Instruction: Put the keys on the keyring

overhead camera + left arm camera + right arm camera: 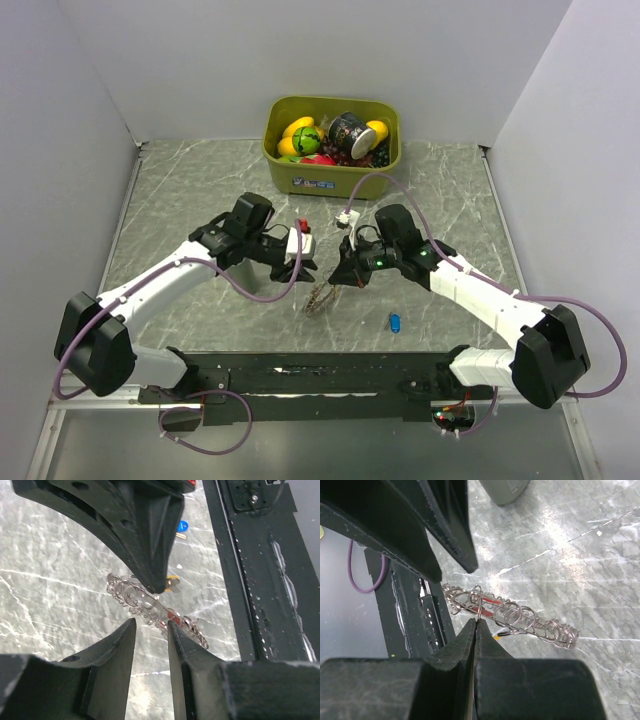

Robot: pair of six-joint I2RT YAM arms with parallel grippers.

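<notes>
My right jaws are pinched shut on one thin loop of the keyring [510, 614], well above the worktop [200, 200] between the arms. My left jaws stand parted beside it, gripping nothing, one fingertip [176, 642] close to the chain near a red key tag [171, 615]. A nudge from that finger could pull the loop out of so slight a pinch. The blue key [395, 321] lies apart, unthreaded.

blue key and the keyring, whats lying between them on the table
Mostly bare table between the blue key and the keyring in the top view; the left wrist view adds a yellow-tagged key right at the keyring's edge.
</notes>
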